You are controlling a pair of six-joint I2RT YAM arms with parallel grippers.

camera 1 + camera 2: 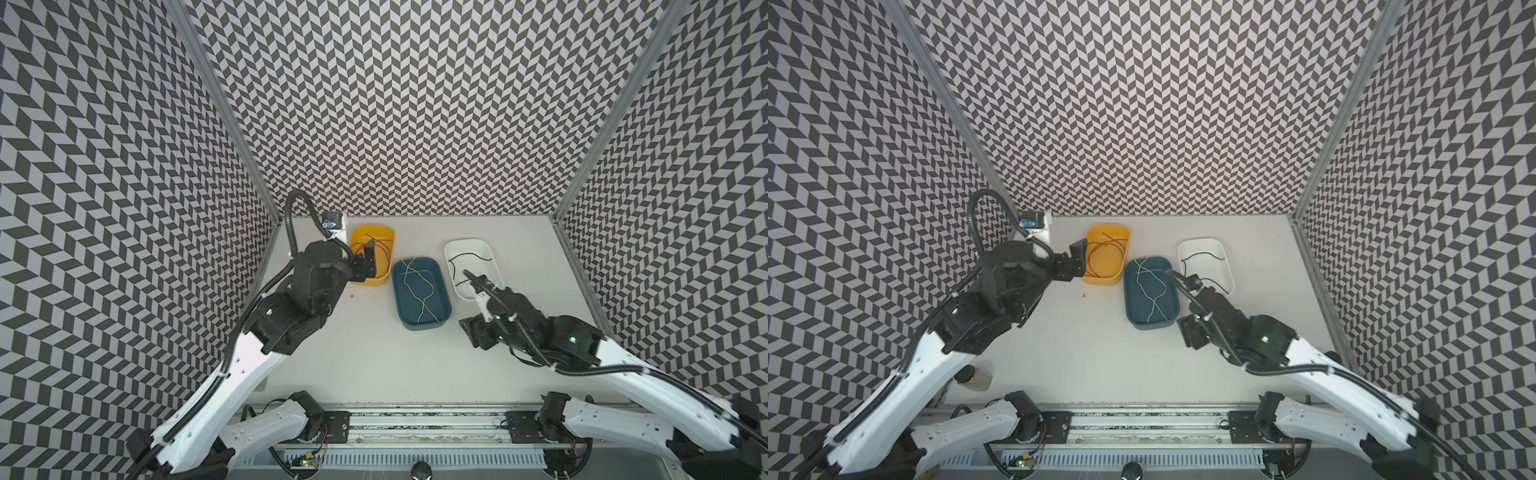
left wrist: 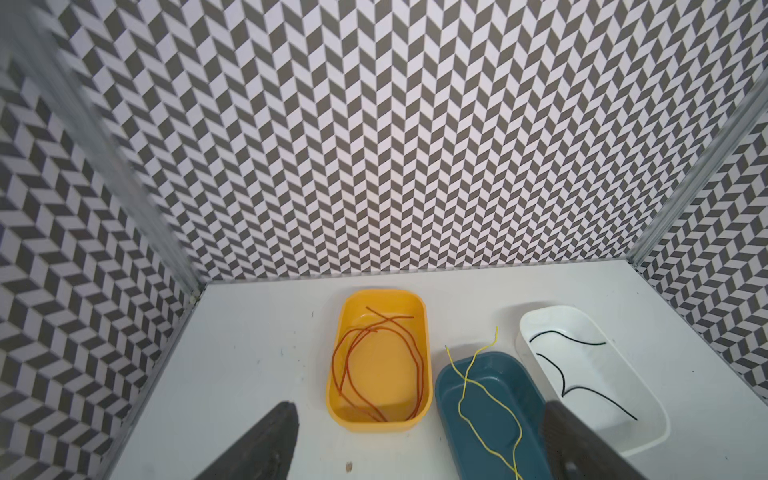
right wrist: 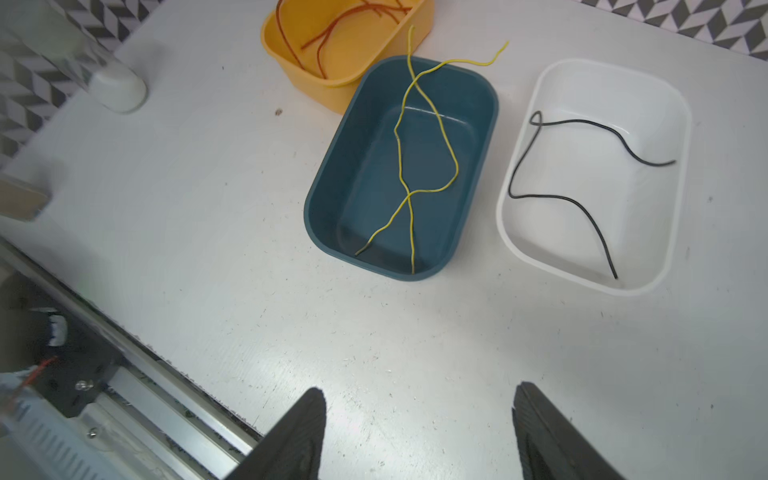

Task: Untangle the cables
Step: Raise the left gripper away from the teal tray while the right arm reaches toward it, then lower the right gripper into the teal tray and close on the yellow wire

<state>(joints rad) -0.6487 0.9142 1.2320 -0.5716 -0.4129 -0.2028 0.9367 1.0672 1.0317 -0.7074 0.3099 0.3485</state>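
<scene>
Your left gripper (image 2: 417,405) hung raised beside the near-left side of the yellow tray (image 2: 376,424), its jaws spread wide with nothing between them. The red-orange cables (image 2: 376,329) lay looped inside that tray, crossing one another toward its far end.

Your right gripper (image 3: 419,388) was spread and empty too, above bare table (image 3: 208,187) on the near side of the blue tray (image 3: 328,195). Two yellow cables (image 3: 409,195) lay in the blue tray and crossed each other twice. Their far ends ran out over its far rim, one of them onto the table. A black cable (image 3: 559,198) lay curled in the white tray (image 3: 665,199), wholly within its walls.

The three trays stood in a row toward the back of the table. The yellow one sat corner to corner with the blue; you could not tell whether they touched. The white one stood apart from the blue.

In both top views your left arm (image 1: 316,274) covered the near-left part of the yellow tray. In a top view the right arm's black hose (image 1: 478,279) crossed the white tray's near corner and hid part of the black cable. A white object (image 3: 118,89) stood near the table's left edge. A small beige object (image 1: 978,377) sat at the table's left edge, and a metal rail (image 1: 415,419) ran along the front.
</scene>
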